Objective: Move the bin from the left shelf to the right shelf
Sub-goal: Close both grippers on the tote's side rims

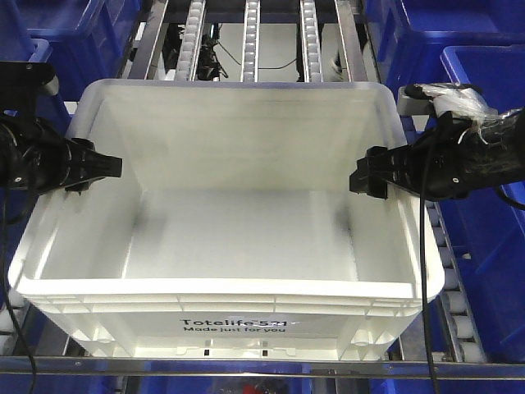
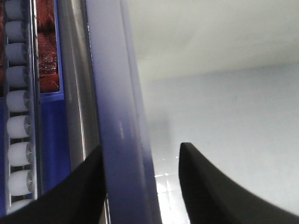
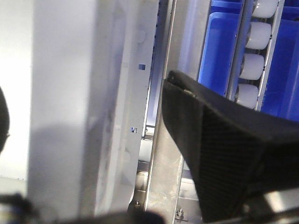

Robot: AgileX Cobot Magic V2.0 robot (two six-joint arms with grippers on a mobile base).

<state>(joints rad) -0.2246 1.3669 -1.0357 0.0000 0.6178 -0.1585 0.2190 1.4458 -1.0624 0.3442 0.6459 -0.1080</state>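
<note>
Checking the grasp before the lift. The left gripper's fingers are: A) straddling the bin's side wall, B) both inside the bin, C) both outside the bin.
A: in the left wrist view the left gripper has the rim of the bin between its fingers, one inside, one outside.

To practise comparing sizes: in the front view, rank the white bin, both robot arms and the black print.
1. White bin.
2. Right arm and left arm: too alike to rank, both cropped.
3. Black print.

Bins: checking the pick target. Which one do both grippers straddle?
The white bin printed Totelife; left gripper and right gripper sit at its side rims. Blue bins flank it.
</note>
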